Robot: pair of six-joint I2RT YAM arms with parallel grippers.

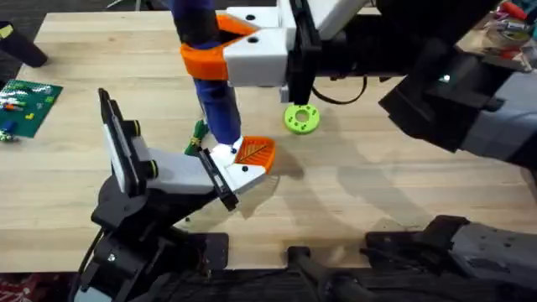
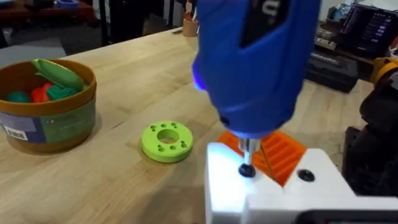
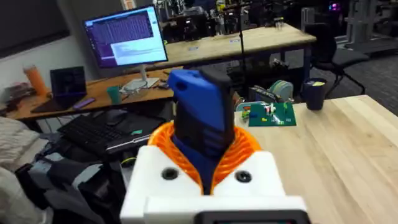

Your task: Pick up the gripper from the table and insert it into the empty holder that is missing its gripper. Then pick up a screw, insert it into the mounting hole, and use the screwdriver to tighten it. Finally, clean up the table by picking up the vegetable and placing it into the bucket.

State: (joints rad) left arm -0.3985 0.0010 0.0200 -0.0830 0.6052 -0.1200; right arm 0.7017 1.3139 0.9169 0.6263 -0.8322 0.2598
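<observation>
The orange ribbed gripper [image 1: 256,153] sits in the white holder [image 1: 226,164] at the tip of my left arm, low over the table's middle. In the left wrist view the gripper [image 2: 283,152] rises from the holder's white block [image 2: 273,193]. My right gripper [image 1: 220,46] is shut on the blue screwdriver [image 1: 218,101], which stands upright. Its bit [image 2: 249,148] rests on a black screw [image 2: 247,170] in the block, and a dark mounting hole [image 2: 305,175] lies beside it. The dark-green vegetable [image 1: 199,130] lies just left of the screwdriver. The bucket [image 2: 56,121] holds red and green toys.
A lime-green disc [image 1: 302,117] with a centre hole lies right of the screwdriver, also near the bucket [image 2: 166,140]. A green toy-brick baseplate [image 1: 29,96] lies at the table's left edge. The right arm's dark body [image 1: 453,84] spans the upper right.
</observation>
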